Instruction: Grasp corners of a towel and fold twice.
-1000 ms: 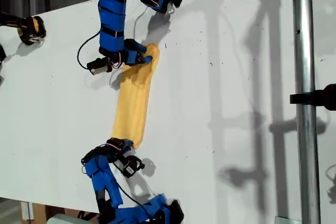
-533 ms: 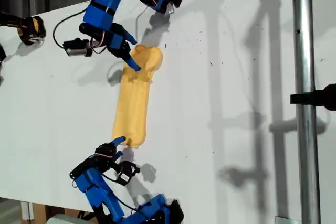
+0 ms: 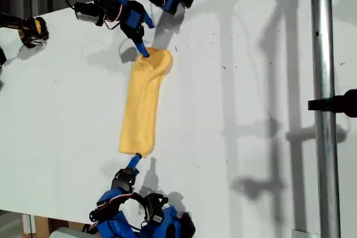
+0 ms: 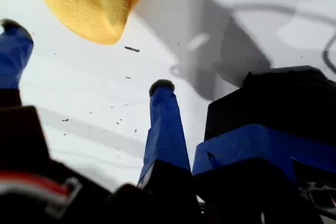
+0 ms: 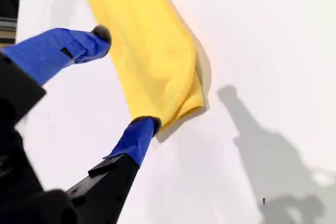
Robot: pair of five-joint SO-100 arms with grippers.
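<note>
The towel is lying on the white table as a long narrow yellow strip, running up and down the exterior view, rumpled at its upper end. My first gripper is hanging over that rumpled end with its jaws spread, holding nothing; from its own camera the cloth sits just beyond the fingertips. My second gripper is waiting at the lower end, jaws spread too, one fingertip touching the folded corner. A metal pole with a black clamp is crossing the exterior view's right, throwing shadows over the speckled table. A yellow-and-black object is sitting at that view's left.
</note>
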